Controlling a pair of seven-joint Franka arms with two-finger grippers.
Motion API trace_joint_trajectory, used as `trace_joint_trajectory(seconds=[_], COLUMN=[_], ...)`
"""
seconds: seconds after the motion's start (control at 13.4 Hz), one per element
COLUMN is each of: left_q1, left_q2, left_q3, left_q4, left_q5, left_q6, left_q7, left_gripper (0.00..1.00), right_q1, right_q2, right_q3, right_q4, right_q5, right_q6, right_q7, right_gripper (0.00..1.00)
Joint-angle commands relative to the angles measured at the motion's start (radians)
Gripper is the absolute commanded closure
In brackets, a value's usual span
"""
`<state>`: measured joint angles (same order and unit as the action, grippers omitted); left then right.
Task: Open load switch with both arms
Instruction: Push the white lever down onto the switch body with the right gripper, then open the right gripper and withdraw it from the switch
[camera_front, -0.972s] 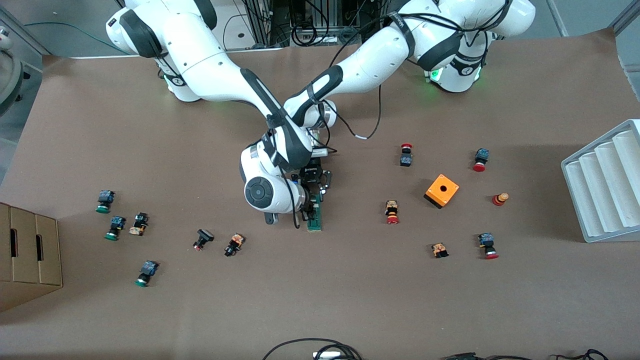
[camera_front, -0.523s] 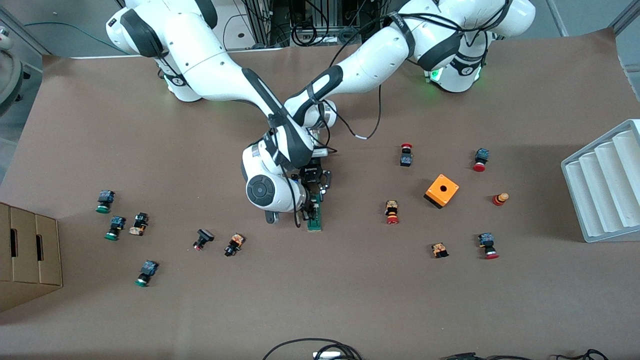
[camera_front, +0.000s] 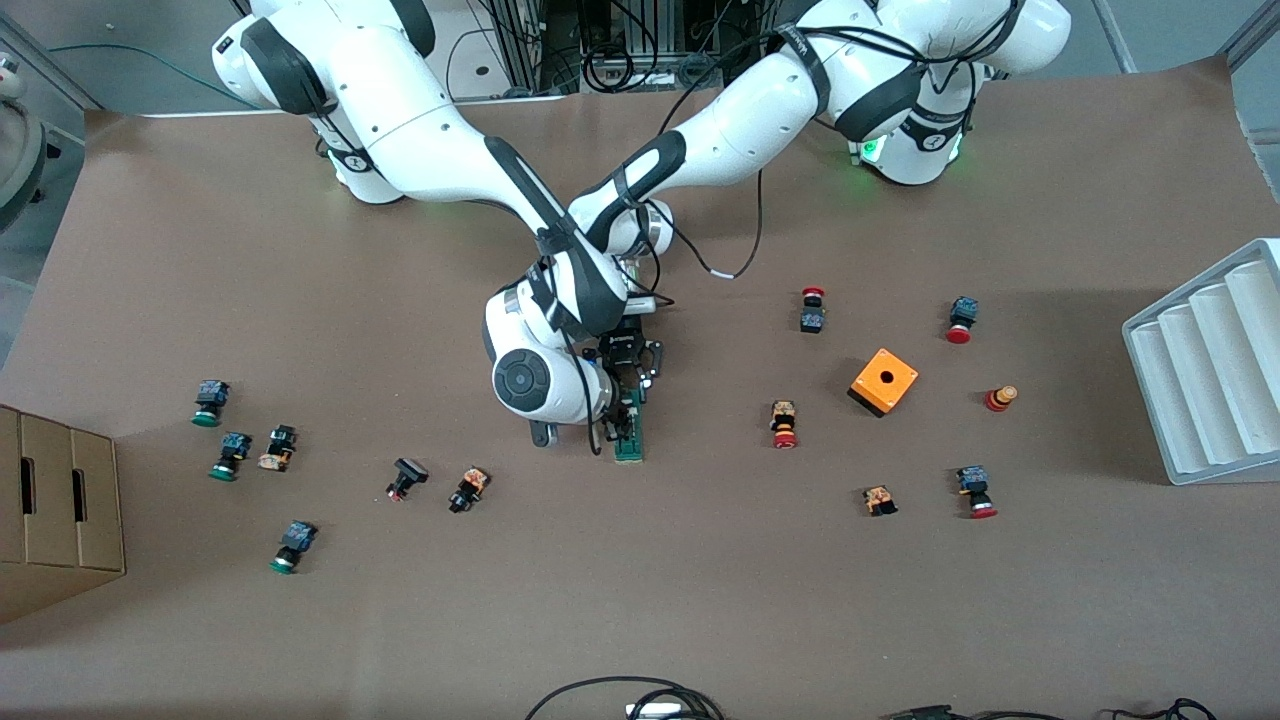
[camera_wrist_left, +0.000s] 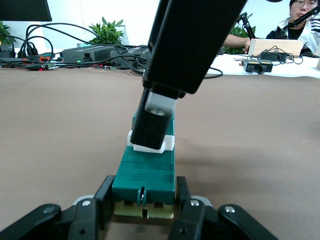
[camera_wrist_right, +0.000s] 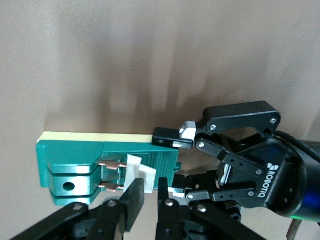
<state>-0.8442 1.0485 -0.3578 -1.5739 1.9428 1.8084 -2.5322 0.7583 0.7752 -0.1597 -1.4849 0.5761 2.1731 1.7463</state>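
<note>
**A:** On the brown bench (camera_front: 900, 620) we see both arms meeting at mid-bench, and across the last second almost nothing has moved. The right arm's wrist housing sits a touch farther toward the left arm's end than it did a second ago; everything else holds its place.

**B:** We agree. The load switch (camera_front: 631, 436) lies flat at the centre of the bench, well apart from the orange box (camera_front: 884, 381) and the scattered push-buttons (camera_front: 784, 424).

**A:** The left pincer (camera_wrist_left: 145, 212) clamps the switch's end from both sides, fingers pressed to the green body, pinning it down.

**B:** And the right pincer (camera_wrist_right: 150, 195) stands over the switch with its fingers drawn narrow on the small white lever (camera_wrist_right: 137, 170), which juts up from the green housing near the copper contacts.

**A:** We read the stillness as a grip just settled: one arm bracing, one arm on the lever.

**B:** So we judge the opening itself is not yet done. The lever looks only partly raised, and the pull appears to be the step in hand.
</note>
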Motion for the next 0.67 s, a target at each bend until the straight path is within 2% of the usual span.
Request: trace_joint_trajectory(seconds=[0.0, 0.07, 0.15, 0.22, 0.37, 0.45, 0.52, 0.6], left_q1=[-0.007, -0.007, -0.007, -0.006, -0.004, -0.003, -0.003, -0.003], left_q2=[0.019, 0.019, 0.019, 0.019, 0.018, 0.016, 0.016, 0.013], left_q3=[0.007, 0.007, 0.007, 0.007, 0.007, 0.007, 0.007, 0.007], left_q4=[0.023, 0.023, 0.023, 0.023, 0.023, 0.023, 0.023, 0.022], left_q5=[-0.008, -0.007, -0.005, -0.005, -0.005, -0.002, 0.007, 0.008], left_q6=[0.006, 0.006, 0.006, 0.006, 0.006, 0.008, 0.011, 0.012], left_q7=[0.003, 0.003, 0.003, 0.003, 0.007, 0.013, 0.018, 0.019], left_gripper=[0.44, 0.44, 0.44, 0.43, 0.25, 0.06, 0.0, 0.0], right_q1=[-0.02, -0.027, -0.037, -0.046, -0.066, -0.068, -0.079, -0.097], right_q2=[-0.039, -0.056, -0.076, -0.099, -0.164, -0.197, -0.223, -0.25], right_q3=[0.003, 0.003, 0.002, 0.002, 0.002, 0.0, -0.001, -0.001], right_q4=[-0.02, -0.021, -0.02, -0.02, -0.025, -0.029, -0.029, -0.034], right_q5=[-0.03, -0.033, -0.036, -0.051, -0.134, -0.172, -0.2, -0.228], right_q6=[-0.001, -0.019, -0.033, -0.045, -0.074, -0.102, -0.13, -0.148], right_q7=[0.005, 0.002, -0.002, -0.013, -0.118, -0.187, -0.253, -0.321], right_gripper=[0.67, 0.48, 0.39, 0.02, 0.0, 0.0, 0.0, 0.0])
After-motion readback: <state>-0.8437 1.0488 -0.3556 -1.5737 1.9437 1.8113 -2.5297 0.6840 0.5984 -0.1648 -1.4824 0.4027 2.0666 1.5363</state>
